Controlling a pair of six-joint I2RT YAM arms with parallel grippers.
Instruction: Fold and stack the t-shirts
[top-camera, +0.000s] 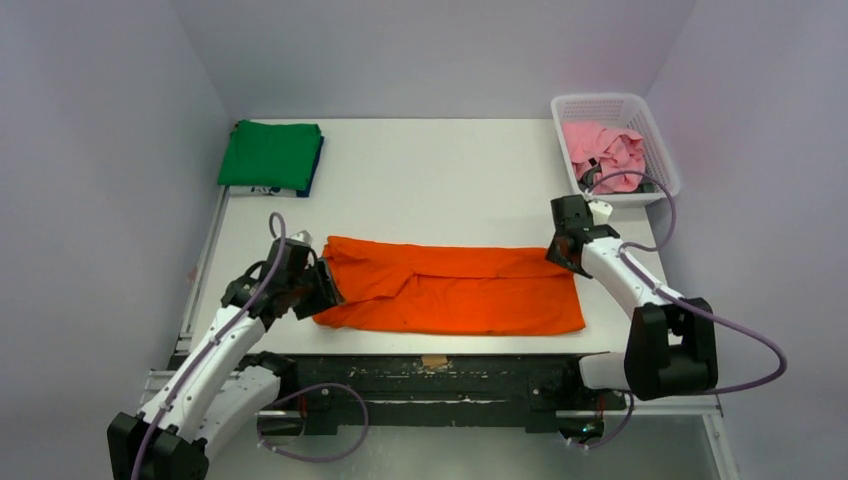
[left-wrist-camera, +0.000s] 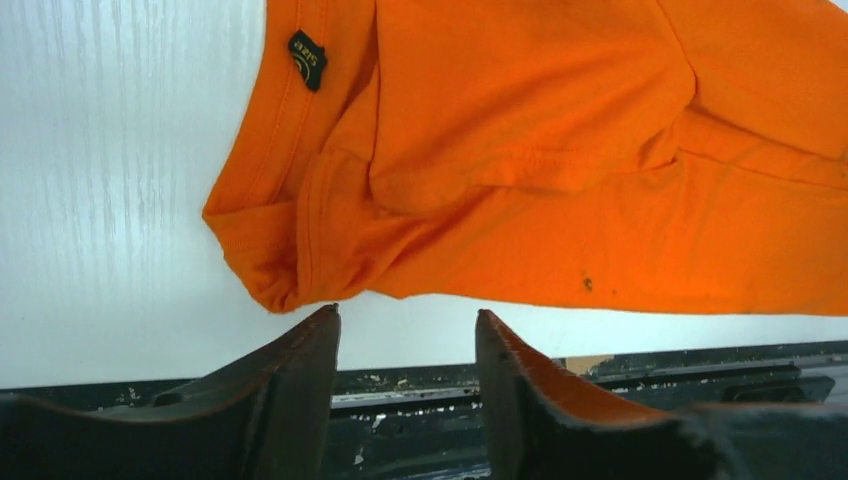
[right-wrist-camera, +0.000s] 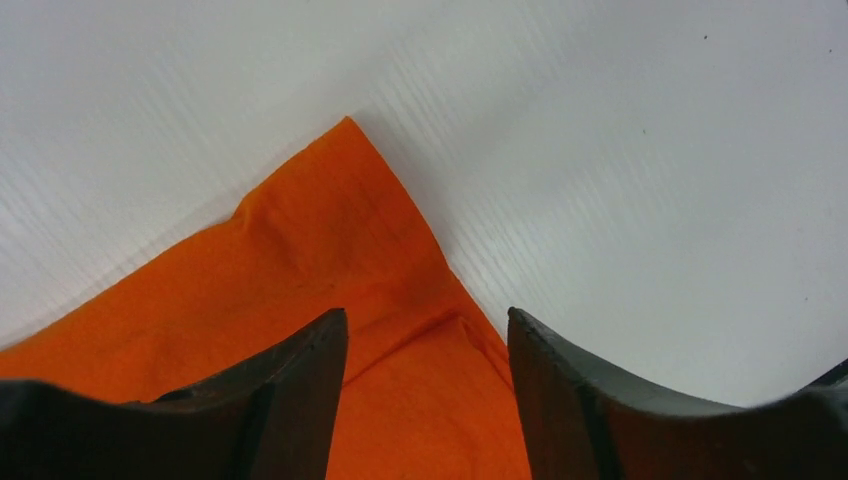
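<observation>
Jaws of left gripper (top-camera: 325, 288) and right gripper (top-camera: 562, 258) stand apart, gripping nothing; orange shirt (top-camera: 455, 290) lies as a long strip at 6 o'clock of table (top-camera: 430, 180); green shirt (top-camera: 270, 155) sits folded at 10 o'clock; next fold probably wants end corners pinched through all layers, carried level, edges matched.

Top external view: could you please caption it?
Left gripper and right gripper, open, flank orange shirt; green shirt far left, pink shirt in basket.

Probably a robotics lab: bare pale walls (top-camera: 440, 50) enclose a white table (top-camera: 440, 190) with bolted arms (top-camera: 225, 345).
</observation>
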